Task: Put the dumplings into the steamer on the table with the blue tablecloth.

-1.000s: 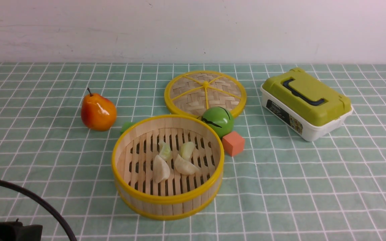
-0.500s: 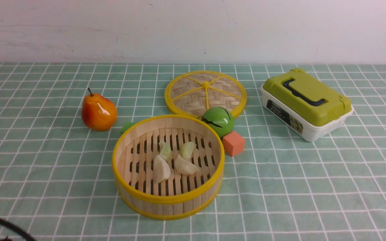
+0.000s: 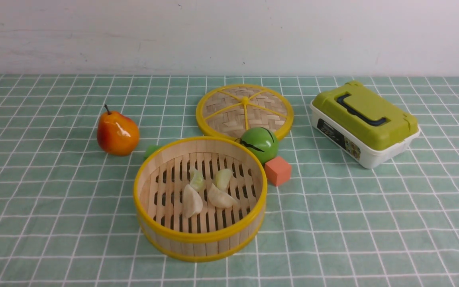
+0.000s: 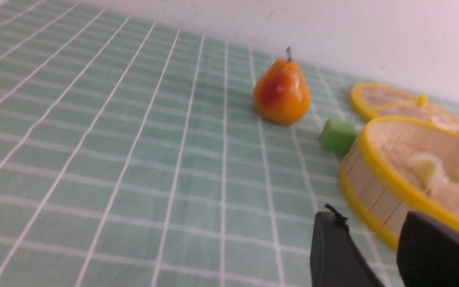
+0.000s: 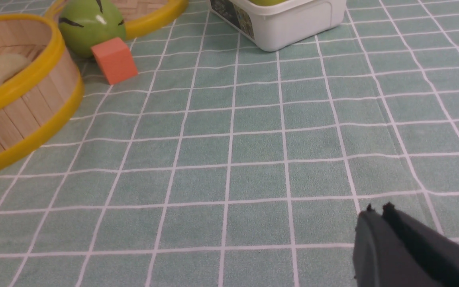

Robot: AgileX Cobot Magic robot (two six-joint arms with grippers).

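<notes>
From the front we looked forward and down over the whole cloth (image 3: 353,223) to the far wall. Our left wrist camera sat low at the near left, facing far-right toward the pear (image 4: 282,93) and steamer (image 4: 377,167). Our right wrist camera sat low at the near right, facing far-left; it too caught the steamer (image 5: 26,103).

No readable text anywhere — the box (image 3: 364,124) carries a dark label (image 3: 338,136) on its white side, its print too small to make out.
</notes>
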